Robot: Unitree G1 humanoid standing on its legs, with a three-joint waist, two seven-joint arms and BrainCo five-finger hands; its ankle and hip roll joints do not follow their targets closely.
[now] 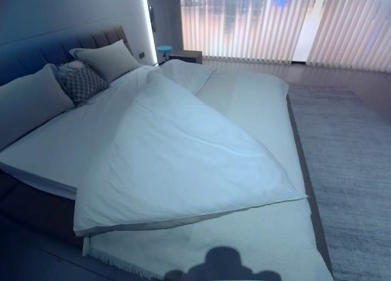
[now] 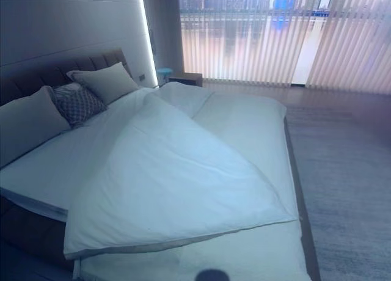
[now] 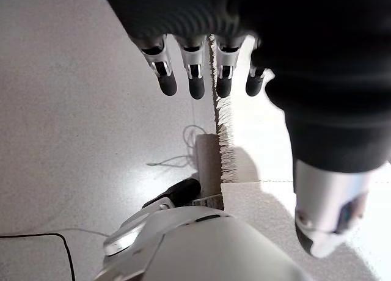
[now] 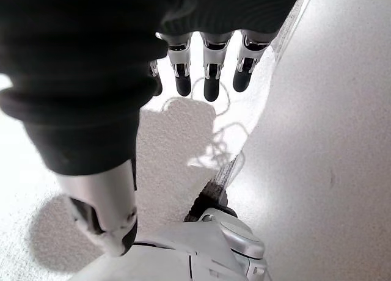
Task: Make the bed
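Left eye view: duvet (image 1: 177,165) folded back diagonally across the bed (image 1: 256,104), one corner near the pillows (image 1: 107,60), exposing the mattress side, presumably awaiting spreading. Left hand (image 3: 195,79) and right hand (image 4: 208,79) hanging over floor and fringed blanket edge (image 3: 223,128), fingers straight, slightly spread, holding nothing.

Head stereo pair looks down over bed (image 1: 183,140); wrist cams face floor, close up.
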